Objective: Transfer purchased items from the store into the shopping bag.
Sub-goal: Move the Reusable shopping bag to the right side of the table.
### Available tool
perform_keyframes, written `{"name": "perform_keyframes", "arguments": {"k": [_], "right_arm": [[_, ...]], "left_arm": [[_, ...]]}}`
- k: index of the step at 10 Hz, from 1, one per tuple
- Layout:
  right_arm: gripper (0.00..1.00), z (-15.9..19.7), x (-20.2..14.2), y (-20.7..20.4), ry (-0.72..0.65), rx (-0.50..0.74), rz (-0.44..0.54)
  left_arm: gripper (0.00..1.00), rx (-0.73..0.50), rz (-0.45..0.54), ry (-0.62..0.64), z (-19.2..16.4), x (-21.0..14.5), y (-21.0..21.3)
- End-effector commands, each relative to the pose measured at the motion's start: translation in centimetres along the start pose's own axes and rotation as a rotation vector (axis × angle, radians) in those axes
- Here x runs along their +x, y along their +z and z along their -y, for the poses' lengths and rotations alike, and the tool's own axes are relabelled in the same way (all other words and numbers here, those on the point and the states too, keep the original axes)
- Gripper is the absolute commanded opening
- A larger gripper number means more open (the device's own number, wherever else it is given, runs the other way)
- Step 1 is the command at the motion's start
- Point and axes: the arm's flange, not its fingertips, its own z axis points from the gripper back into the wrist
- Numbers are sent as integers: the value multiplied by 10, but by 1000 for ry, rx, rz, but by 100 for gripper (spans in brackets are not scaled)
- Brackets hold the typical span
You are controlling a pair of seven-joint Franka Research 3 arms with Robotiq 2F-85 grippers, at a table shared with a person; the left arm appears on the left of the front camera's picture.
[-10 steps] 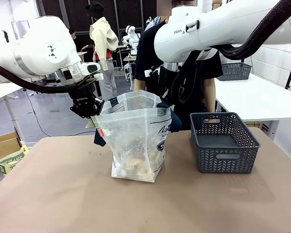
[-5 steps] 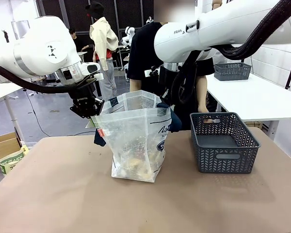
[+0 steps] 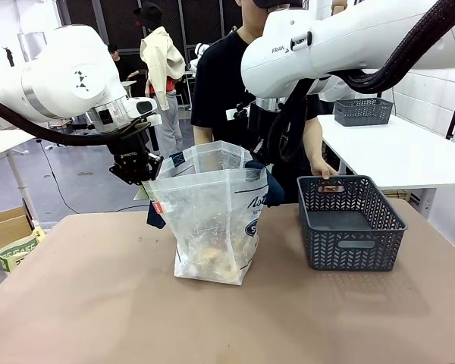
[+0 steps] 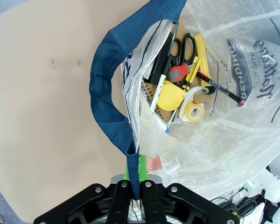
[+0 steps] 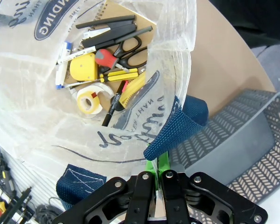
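Note:
The shopping bag (image 3: pixel 212 220), clear plastic with navy handles, stands upright mid-table and is held open from both sides. My left gripper (image 3: pixel 140 171) is shut on the bag's left navy handle (image 4: pixel 107 107). My right gripper (image 5: pixel 157 179) is shut on the other navy handle (image 5: pixel 177 126). The purchased items (image 4: pixel 182 88) lie on the bag's bottom: scissors, a tape roll, a yellow tape measure, pens and a notebook. The store (image 3: pixel 349 224), a dark grey mesh basket, stands right of the bag with nothing visible inside. A person's hand (image 3: pixel 324 173) rests at its far rim.
The person stands at the far side of the brown table (image 3: pixel 98 303), behind the bag and basket. A second grey basket (image 3: pixel 364 111) sits on a white table at the back right. A cardboard box (image 3: pixel 7 227) stands on the floor at the left.
The person has stepped left and closer, and a hand has come down to the basket's far rim. Both arms and the bag have stayed still.

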Motion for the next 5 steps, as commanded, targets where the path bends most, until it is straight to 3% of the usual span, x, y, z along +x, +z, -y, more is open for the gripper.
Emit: {"name": "perform_keyframes", "arguments": {"k": [1, 5], "right_arm": [[0, 1, -2, -2, -2, 0, -5], [0, -10, 10, 6, -75, 3, 35]], "left_arm": [[0, 0, 1, 4, -1, 0, 0], [0, -38, 6, -47, 15, 2, 11]]}}
